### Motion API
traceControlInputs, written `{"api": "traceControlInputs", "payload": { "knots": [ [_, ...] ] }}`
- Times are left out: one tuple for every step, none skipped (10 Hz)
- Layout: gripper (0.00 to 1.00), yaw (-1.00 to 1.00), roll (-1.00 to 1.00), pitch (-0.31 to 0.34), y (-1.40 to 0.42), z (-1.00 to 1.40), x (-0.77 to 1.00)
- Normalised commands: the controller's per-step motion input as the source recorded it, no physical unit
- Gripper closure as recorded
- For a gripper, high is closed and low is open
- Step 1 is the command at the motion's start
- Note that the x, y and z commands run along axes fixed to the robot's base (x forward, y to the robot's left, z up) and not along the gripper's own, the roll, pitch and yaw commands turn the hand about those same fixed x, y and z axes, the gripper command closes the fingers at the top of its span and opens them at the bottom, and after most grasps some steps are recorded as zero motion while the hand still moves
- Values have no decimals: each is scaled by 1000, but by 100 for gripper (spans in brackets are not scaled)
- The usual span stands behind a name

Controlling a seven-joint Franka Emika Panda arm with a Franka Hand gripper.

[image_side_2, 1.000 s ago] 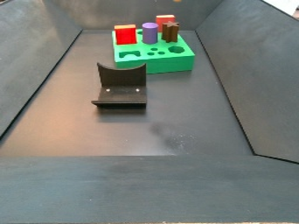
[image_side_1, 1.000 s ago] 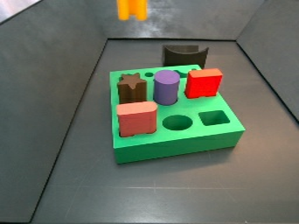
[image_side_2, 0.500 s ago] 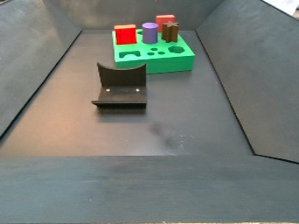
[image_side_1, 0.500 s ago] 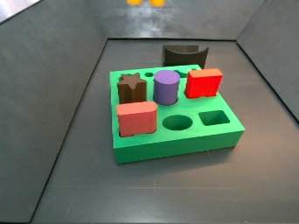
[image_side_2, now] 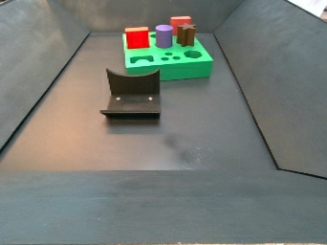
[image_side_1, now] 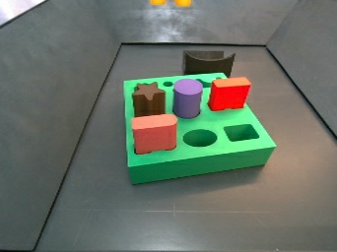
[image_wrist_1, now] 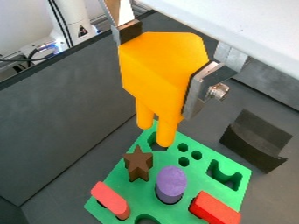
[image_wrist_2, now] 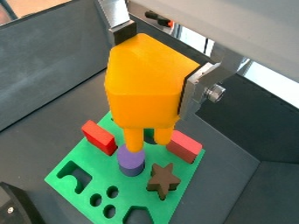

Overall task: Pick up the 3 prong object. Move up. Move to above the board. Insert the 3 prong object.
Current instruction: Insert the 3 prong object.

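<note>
Gripper (image_wrist_1: 163,83) grasping the 3 prong object (image_wrist_1: 162,79) high above the board (image_wrist_1: 228,194).

The jaws are clenching the smooth orange-yellow plastic piece by its faceted head, a flat silver finger (image_wrist_1: 201,87) pressing on one side, while its orange legs are hanging down well clear of the bright green square block, as both wrist views show. In a side view only the tips of the legs (image_side_1: 170,3) are showing at the upper edge. Standing in the block are a brown star piece (image_wrist_1: 139,163), a purple cylinder (image_wrist_1: 172,185) and red blocks (image_wrist_1: 212,209); round and square holes (image_side_1: 199,138) are lying open. The dark L-shaped fixture (image_side_2: 130,94) is sitting on the matte grey surface (image_side_2: 192,124), apart from the block.
</note>
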Motion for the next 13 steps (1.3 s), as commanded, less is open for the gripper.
{"api": "traceControlInputs", "payload": {
  "knots": [
    [100, -214, 23, 50, 629, -360, 0],
    [100, -326, 47, 30, 646, -400, -14],
    [100, -546, 0, 27, 477, -434, 0],
    [100, -709, 0, 10, 323, -423, 0],
    [100, -771, 0, 0, 257, -417, 0],
    [100, -809, 0, 0, 211, -397, 0],
    [100, -900, -21, 0, 114, -460, 83],
    [100, -949, -49, -37, 57, -514, 191],
    [100, -943, -61, -80, 49, -594, 189],
    [100, -1000, 0, -89, 0, -751, 63],
    [100, -1000, 0, -50, 0, -837, 0],
    [100, -1000, 3, -47, 0, -846, 0],
    [100, -1000, 0, -74, 0, -806, 0]
  ]
}}
